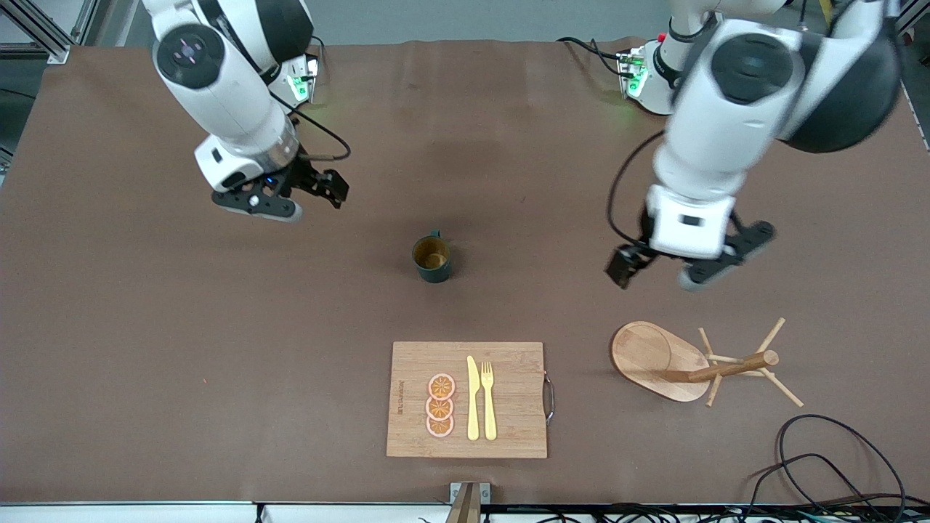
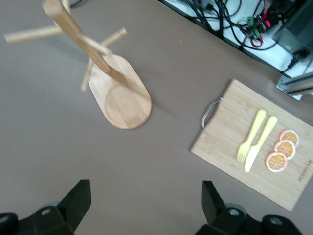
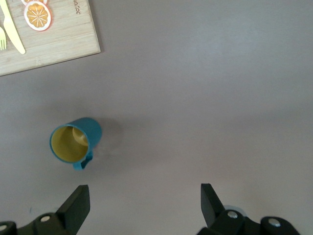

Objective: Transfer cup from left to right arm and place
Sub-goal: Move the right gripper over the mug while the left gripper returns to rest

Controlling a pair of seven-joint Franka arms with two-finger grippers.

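Cup [image 1: 431, 258] stands upright and free on the bench [image 1: 145, 327], mouth up for an easy grasp, between both sets of jaws and clear of each. Nearer the camera lies the cutting board [image 1: 467, 399]. Left gripper [image 1: 688, 269] hovers empty, jaws apart, by the peg rack [image 1: 697, 363]; right gripper [image 1: 298, 195] likewise gapes empty.

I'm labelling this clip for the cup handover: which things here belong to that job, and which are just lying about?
Part of the job:
- cup, upright on the table, held by neither arm
- left gripper, open, over bare table near the rack
- right gripper, open, over bare table

Lying about:
- wooden peg rack
- cutting board with knife, fork, orange slices
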